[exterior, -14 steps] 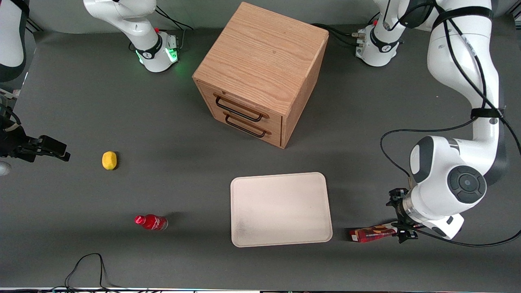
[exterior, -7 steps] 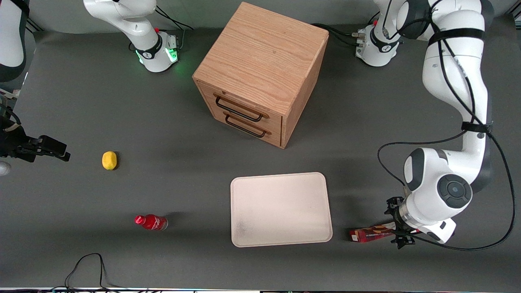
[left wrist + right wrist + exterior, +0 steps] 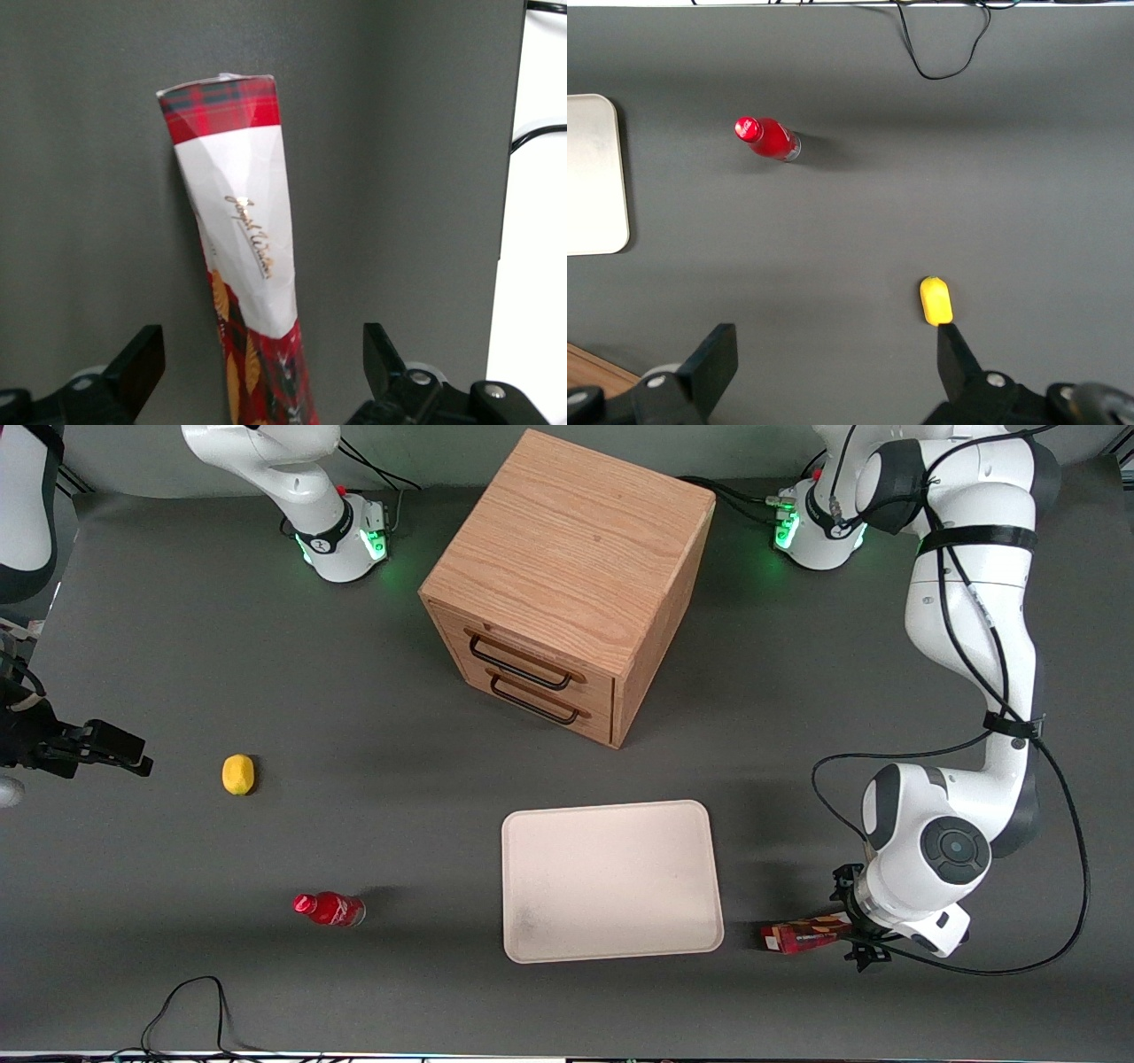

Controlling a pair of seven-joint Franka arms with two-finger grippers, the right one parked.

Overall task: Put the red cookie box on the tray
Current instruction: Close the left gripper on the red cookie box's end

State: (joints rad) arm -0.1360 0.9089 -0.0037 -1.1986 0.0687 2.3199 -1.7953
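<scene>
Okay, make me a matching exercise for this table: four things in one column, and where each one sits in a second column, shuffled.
Things:
1. red cookie box
2. gripper
3. lemon
4. red bottle

Places:
A. toward the parked arm's end, farther from the front camera than the bottle
B. on the table beside the tray, toward the working arm's end
C. open, straddling the box's end
D. standing nearer the front camera than the lemon

Pairs: 1-B, 2-C, 3-A, 4-D

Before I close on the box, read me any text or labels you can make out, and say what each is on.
Gold script on the white panel of the red cookie box: cursive, too stylized to read with confidence.
White print on the small red bottle: too small to read.
Tray, wooden cabinet: no text visible.
The gripper is open, its fingers straddling the box's end, not touching it.
</scene>
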